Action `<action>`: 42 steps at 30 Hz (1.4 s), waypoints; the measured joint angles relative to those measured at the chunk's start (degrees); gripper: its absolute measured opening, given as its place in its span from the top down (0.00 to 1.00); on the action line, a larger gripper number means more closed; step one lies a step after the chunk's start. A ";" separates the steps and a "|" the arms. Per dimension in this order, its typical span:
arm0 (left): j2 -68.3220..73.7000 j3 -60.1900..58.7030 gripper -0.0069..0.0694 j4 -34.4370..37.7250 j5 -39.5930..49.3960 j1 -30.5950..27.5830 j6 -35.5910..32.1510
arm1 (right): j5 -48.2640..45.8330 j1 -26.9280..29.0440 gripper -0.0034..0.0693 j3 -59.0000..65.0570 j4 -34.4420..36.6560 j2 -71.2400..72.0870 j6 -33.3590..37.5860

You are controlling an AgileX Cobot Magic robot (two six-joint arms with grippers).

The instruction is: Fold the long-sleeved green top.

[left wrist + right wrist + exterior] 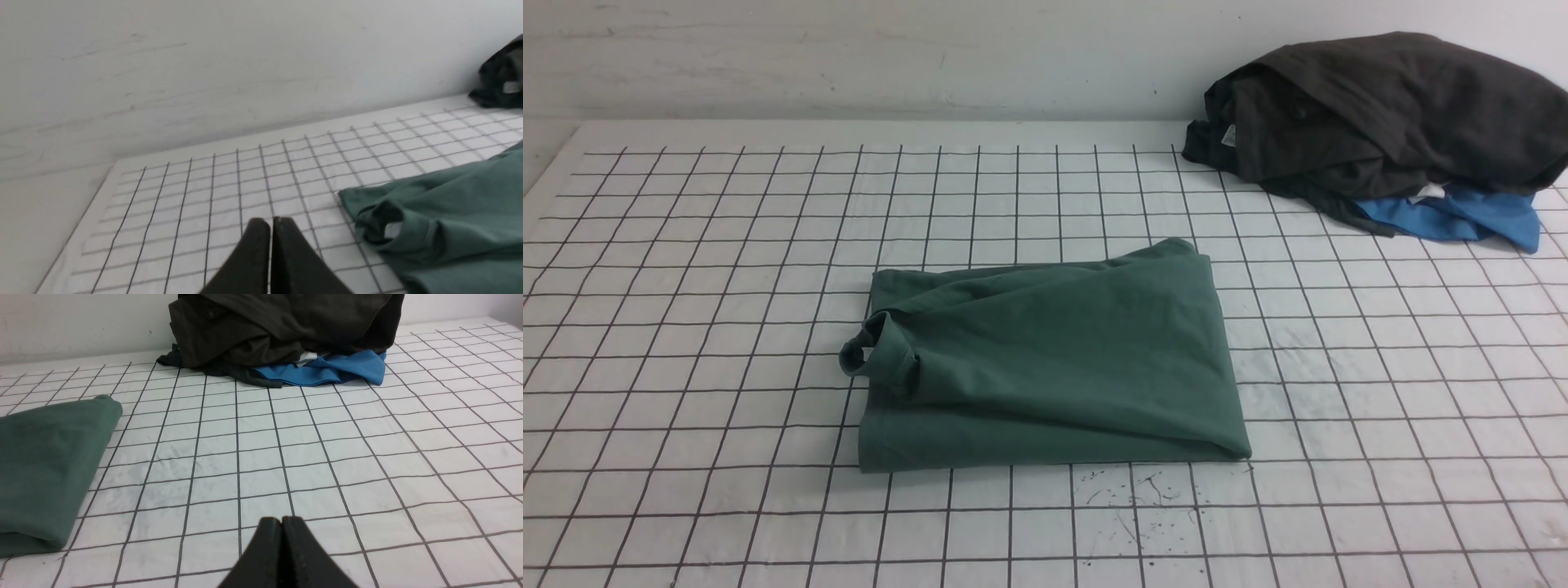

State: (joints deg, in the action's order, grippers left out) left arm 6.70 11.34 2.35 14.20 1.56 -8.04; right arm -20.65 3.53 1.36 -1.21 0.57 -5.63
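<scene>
The green long-sleeved top (1045, 359) lies folded into a rough rectangle in the middle of the gridded table, its neck opening bunched at the left edge. Its logo is hidden. It also shows in the left wrist view (441, 228) and the right wrist view (45, 469). Neither arm shows in the front view. My left gripper (271, 222) is shut and empty above bare table, beside the top's neck. My right gripper (282, 521) is shut and empty above bare table, beside the top's other edge.
A dark charcoal-grey garment (1388, 106) is heaped on a bright blue garment (1462, 216) at the table's back right corner. A white wall (849, 57) runs along the table's far edge. The white table (686, 286) bears a black grid.
</scene>
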 joint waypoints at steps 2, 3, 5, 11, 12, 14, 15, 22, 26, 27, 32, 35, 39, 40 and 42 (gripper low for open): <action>-1.43 -2.56 0.92 0.04 -0.20 -1.02 0.06 | 0.00 0.00 0.97 0.00 0.00 0.00 0.00; -3.62 -5.04 0.92 0.04 -0.44 -1.41 0.46 | 0.00 0.00 0.97 0.00 0.00 0.00 0.00; -5.76 -7.99 0.92 0.04 -0.91 -1.56 0.91 | 0.00 0.00 0.97 0.00 0.00 0.00 0.00; -7.28 -12.86 0.92 0.04 0.67 -1.56 2.99 | -0.06 0.00 0.97 0.00 0.00 0.00 0.00; -7.28 -12.86 0.92 0.04 2.00 -1.56 3.33 | -0.06 0.00 0.97 0.00 0.00 0.00 0.00; -7.28 -12.86 0.92 0.16 5.21 -1.56 3.94 | -0.06 0.00 0.97 0.00 0.02 0.00 0.00; -7.28 -12.86 0.92 0.30 5.39 -1.56 4.13 | -0.06 0.00 0.97 0.00 0.02 0.00 0.00; -7.28 -12.86 0.92 0.30 5.39 -1.56 4.30 | -0.06 0.00 0.97 0.00 0.02 0.00 0.27; -7.28 -12.86 0.92 0.30 5.39 -1.56 4.30 | -0.06 0.00 0.97 0.00 0.02 0.00 0.32; -7.28 -12.86 0.92 0.30 5.39 -1.56 4.30 | -0.06 0.00 0.97 0.00 0.02 0.00 0.37; -7.28 -12.86 0.92 0.30 5.39 -1.56 4.30 | -0.06 0.00 0.97 0.00 0.02 0.00 0.37; -7.28 -12.86 0.92 0.30 5.39 -1.56 4.30 | -0.06 0.00 0.97 0.00 0.02 0.00 0.37; -7.28 -12.86 0.92 0.30 5.39 -1.56 4.30 | -0.06 0.00 0.97 0.00 0.02 0.00 0.37; -7.28 -12.86 0.92 0.30 5.39 -1.56 4.23 | -0.06 0.00 0.97 0.00 0.02 0.00 0.37; -7.28 -12.86 0.92 0.30 5.39 -1.56 4.10 | -0.06 0.00 0.97 0.00 0.02 0.00 0.37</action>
State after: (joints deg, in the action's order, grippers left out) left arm -0.58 -1.52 2.65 19.59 0.00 -3.94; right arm -20.72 3.53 1.36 -1.19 0.57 -5.25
